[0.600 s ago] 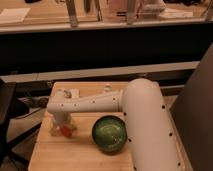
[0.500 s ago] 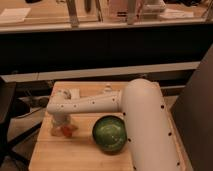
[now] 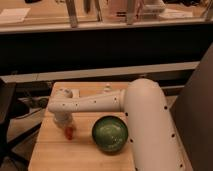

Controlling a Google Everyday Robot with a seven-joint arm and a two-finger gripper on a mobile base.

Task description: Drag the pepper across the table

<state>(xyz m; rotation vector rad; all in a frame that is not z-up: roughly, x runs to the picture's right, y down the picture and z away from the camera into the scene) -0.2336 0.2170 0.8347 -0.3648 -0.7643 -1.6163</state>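
The small red-orange pepper (image 3: 69, 132) lies on the light wooden slatted table (image 3: 55, 155), left of the middle. My white arm reaches from the right across the table. Its gripper (image 3: 65, 122) points down at the left, directly over the pepper and touching or nearly touching it. The pepper's upper part is hidden by the gripper.
A round dark green bowl (image 3: 109, 133) sits on the table just right of the pepper, close to my arm. A dark counter with a pale edge (image 3: 100, 72) runs behind the table. A dark chair (image 3: 7, 115) stands at the left.
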